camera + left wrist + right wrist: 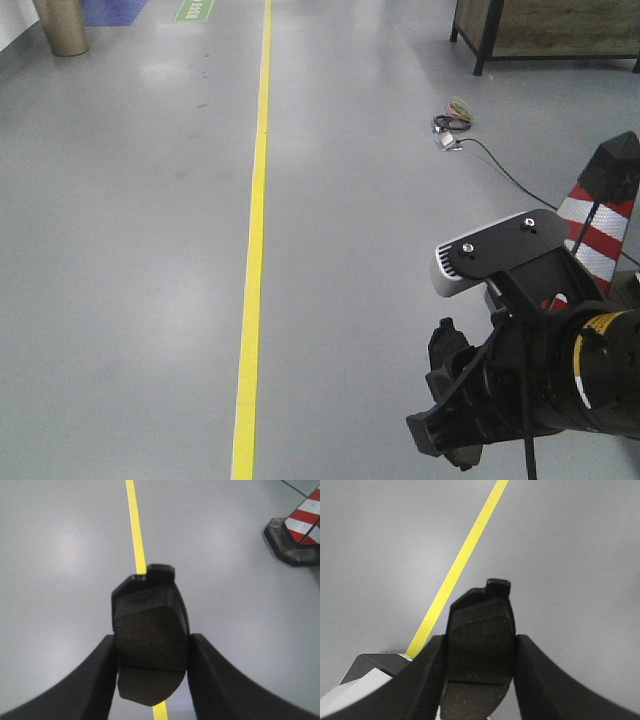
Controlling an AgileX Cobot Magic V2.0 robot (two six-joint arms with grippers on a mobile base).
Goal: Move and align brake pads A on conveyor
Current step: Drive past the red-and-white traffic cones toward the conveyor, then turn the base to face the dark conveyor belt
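Left gripper (151, 647): clamped on a brake pad (150, 640), its two dark fingers (97, 680) pressed to the pad's long sides.
Left pad: dark grey, rough-faced, groove across it low down, a small tab at the far end; held in the air above the grey floor (60, 555), over the yellow line (136, 527).
Right gripper (479, 652): clamped on a second brake pad (479, 640) in the same way, a finger (427, 680) on each long side.
Right pad: dark and speckled, groove near the bottom, tab at the far end; held in the air above the floor, the yellow line running off diagonally just to its left.
Front view: one black arm (530, 385) with a grey camera (470, 262) mounted on it at lower right; which arm it is I cannot tell.
Cone (598, 225): red-and-white striped, black tip, behind that arm; its black base also shows in the left wrist view.
Far floor: a black cable (500, 165) and a wooden cabinet (545, 28) on black legs.
Conveyor: not in any view.
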